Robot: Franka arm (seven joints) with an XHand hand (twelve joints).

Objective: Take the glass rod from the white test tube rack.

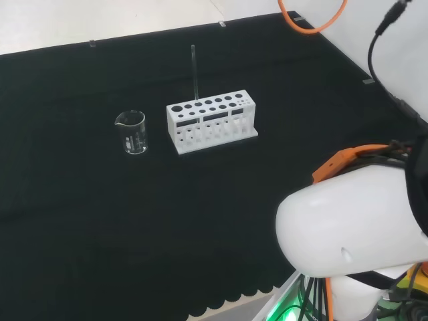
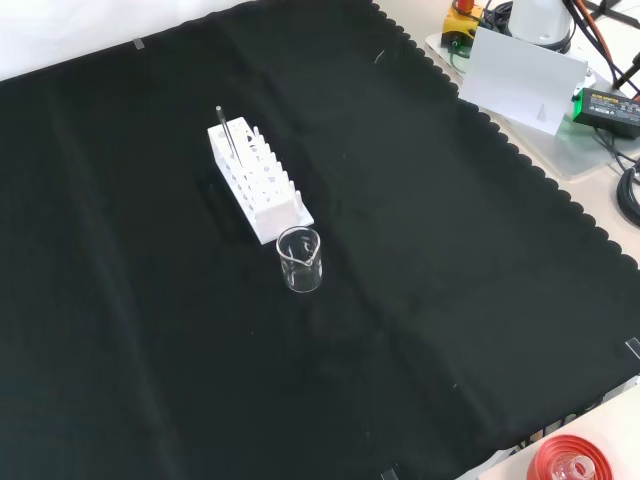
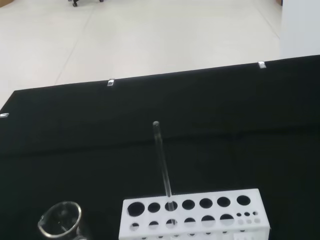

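Note:
A white test tube rack [image 1: 211, 122] stands on the black cloth, left of the arm's white links in the head view. A clear glass rod [image 1: 194, 72] stands upright in one of its back-row holes and rises well above the rack. From the front, the rack [image 2: 259, 181] lies in the upper middle with the rod [image 2: 227, 131] near its middle. Close up in the wrist view, the rod [image 3: 162, 159] leans slightly in a hole of the rack [image 3: 192, 214].
A small clear glass beaker [image 1: 132, 132] stands just left of the rack in the head view, nearer the camera [image 2: 299, 259] in the front view, and shows in the wrist view [image 3: 62, 222]. A round red object sits off the cloth's corner. An orange cable [image 1: 309, 25] hangs above.

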